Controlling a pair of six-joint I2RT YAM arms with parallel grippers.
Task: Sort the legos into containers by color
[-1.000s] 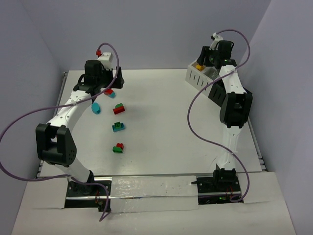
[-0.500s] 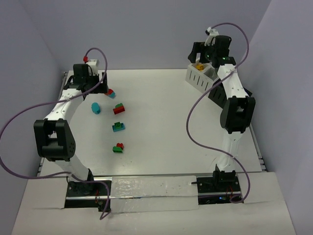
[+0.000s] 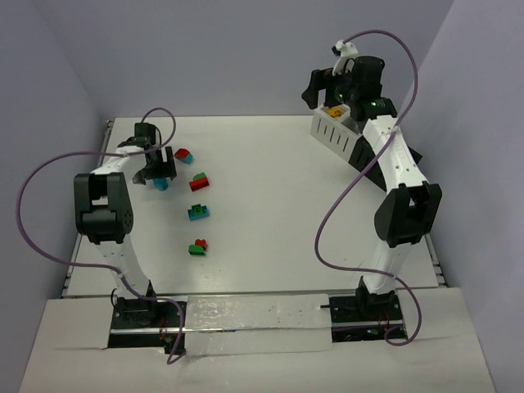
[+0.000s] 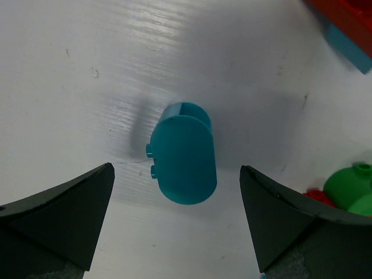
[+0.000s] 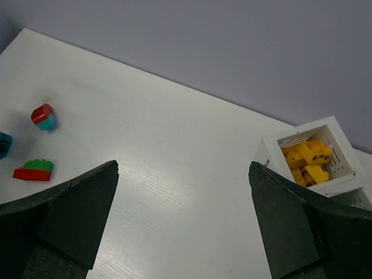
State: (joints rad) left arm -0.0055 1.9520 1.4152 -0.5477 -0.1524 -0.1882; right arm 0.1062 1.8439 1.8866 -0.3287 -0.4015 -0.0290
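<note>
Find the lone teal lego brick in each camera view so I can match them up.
Top external: the teal brick lies at the table's left, under the left end effector.
Left wrist: centre of the picture, between the open fingers.
Right wrist: cut off at the left edge.
Shared landmark: the red-on-teal brick.

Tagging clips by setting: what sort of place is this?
Probably a lab robot cell: white table walled by lavender panels, left arm and right arm bolted at its near edge, white bin holding yellow bricks.
</note>
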